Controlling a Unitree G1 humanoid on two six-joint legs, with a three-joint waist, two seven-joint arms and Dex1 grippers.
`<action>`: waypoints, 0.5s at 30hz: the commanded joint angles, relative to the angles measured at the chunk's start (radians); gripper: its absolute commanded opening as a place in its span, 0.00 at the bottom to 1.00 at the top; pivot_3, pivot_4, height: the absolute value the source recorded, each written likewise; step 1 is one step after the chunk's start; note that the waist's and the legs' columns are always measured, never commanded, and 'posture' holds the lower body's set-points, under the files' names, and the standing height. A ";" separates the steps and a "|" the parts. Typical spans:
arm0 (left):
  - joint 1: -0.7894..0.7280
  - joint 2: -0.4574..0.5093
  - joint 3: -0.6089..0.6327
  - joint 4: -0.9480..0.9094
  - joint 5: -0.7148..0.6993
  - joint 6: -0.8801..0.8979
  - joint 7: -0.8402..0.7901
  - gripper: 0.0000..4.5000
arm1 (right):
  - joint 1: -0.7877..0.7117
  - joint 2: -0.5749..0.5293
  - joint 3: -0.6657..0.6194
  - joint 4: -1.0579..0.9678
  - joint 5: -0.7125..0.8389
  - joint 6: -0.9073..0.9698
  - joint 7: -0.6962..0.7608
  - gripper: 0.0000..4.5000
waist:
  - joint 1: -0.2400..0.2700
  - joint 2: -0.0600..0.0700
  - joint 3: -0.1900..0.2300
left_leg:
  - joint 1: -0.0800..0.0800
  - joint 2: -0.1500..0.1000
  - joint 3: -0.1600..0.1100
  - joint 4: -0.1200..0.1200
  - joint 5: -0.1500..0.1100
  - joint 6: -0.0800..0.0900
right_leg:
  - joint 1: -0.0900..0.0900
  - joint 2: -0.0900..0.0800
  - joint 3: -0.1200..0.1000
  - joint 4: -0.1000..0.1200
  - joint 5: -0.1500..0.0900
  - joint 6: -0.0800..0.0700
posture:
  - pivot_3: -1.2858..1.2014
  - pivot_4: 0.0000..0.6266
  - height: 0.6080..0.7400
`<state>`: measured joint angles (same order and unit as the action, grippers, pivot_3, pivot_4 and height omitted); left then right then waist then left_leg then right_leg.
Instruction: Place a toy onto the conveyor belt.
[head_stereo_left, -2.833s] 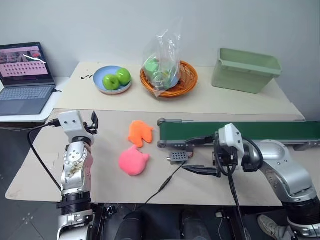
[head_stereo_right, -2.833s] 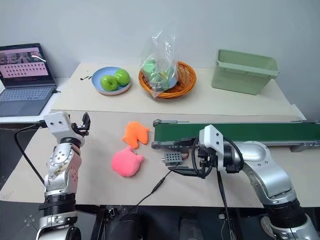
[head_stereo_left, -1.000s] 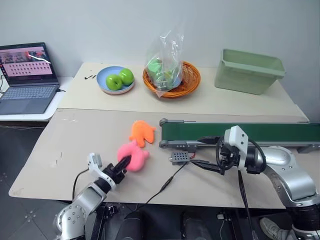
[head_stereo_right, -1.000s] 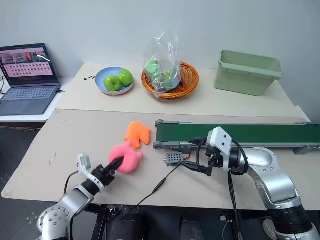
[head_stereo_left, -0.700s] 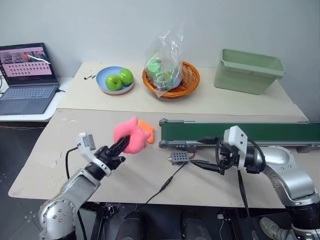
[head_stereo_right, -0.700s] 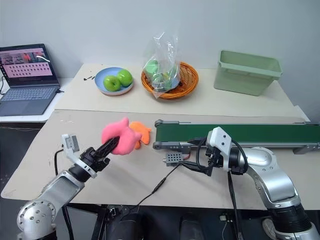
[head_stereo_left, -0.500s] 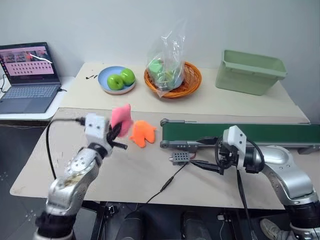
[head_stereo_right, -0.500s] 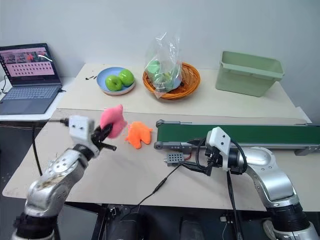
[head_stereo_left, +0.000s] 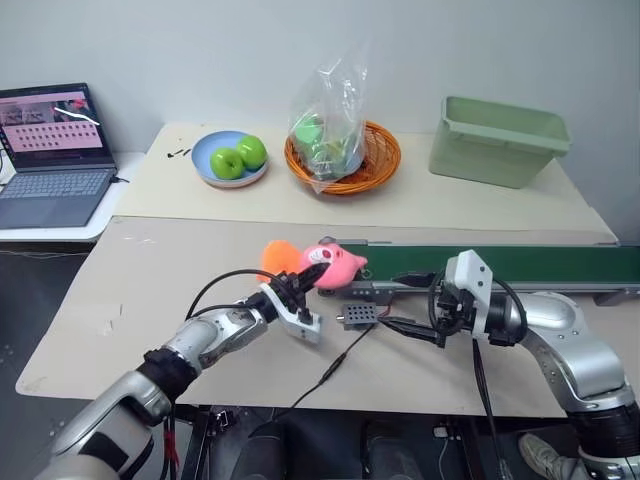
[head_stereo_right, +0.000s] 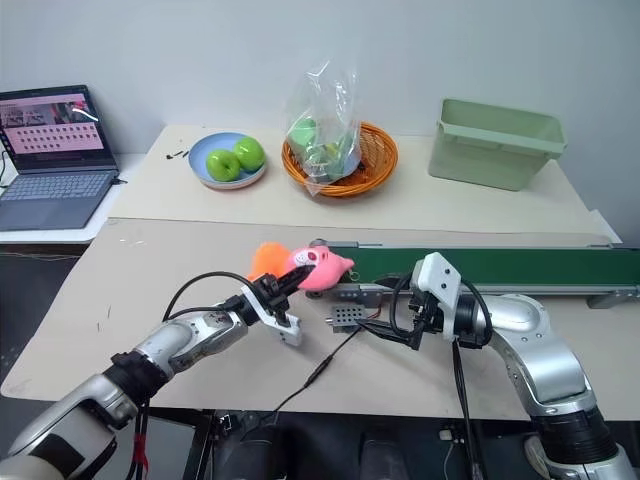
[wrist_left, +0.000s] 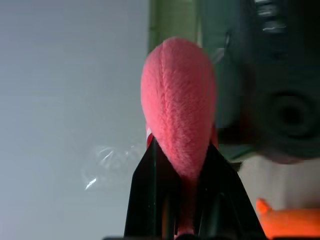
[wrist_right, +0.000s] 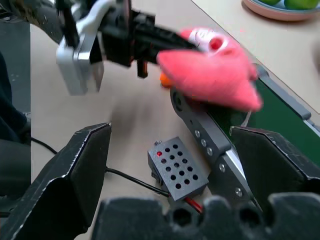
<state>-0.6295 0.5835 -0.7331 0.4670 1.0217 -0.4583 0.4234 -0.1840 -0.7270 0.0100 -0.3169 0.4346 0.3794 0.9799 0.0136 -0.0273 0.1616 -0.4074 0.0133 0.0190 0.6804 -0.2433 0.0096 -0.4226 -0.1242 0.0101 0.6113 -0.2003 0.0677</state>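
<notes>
Left gripper (head_stereo_left: 305, 279) has its jaws clenched on the pink plush toy (head_stereo_left: 336, 265), carried just above the near end of the conveyor belt (head_stereo_left: 500, 263). At the toy's nine o'clock the orange toy (head_stereo_left: 275, 254) peeks out behind it. Bare bench (head_stereo_left: 180, 270) lies wide toward nine o'clock. Control box (head_stereo_left: 357, 315) sits at the toy's six o'clock, tight against the frame. Right gripper (head_stereo_left: 405, 330), jaws released, waits at four o'clock. Half a second back the toy hung well left; now it's swung across to the belt's end.
</notes>
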 joint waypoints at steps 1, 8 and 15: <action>-0.093 -0.032 -0.022 0.147 0.068 -0.046 0.096 0.01 | 0.002 0.002 -0.045 -0.048 0.024 -0.004 -0.016 1.00 | 0.001 0.000 0.000 | 0.000 0.000 0.000 0.001 0.000 0.000 | 0.001 0.000 0.000 0.000 0.000 0.000 | 0.52 0.24 0.81; -0.183 -0.082 -0.042 0.281 0.108 -0.087 0.179 0.01 | 0.023 0.004 -0.052 -0.060 0.025 -0.006 -0.031 1.00 | -0.002 0.000 0.000 | -0.001 0.000 0.000 0.000 0.000 0.000 | 0.000 -0.001 0.000 0.000 0.000 0.001 | 0.52 0.24 0.81; -0.186 -0.089 -0.017 0.299 0.092 -0.113 0.199 0.46 | 0.014 0.013 -0.041 -0.051 0.017 -0.014 -0.037 1.00 | -0.001 0.000 0.000 | 0.000 0.000 0.000 0.001 0.000 0.000 | 0.000 -0.001 0.000 0.001 0.000 0.001 | 0.52 0.24 0.81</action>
<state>-0.7938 0.4978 -0.7701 0.7636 1.1341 -0.5679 0.6185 -0.1578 -0.7169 -0.0134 -0.3440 0.4447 0.3793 0.9478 0.0125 -0.0275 0.1617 -0.4077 0.0129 0.0194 0.6815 -0.2433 0.0096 -0.4224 -0.1249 0.0103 0.6120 -0.2000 0.0690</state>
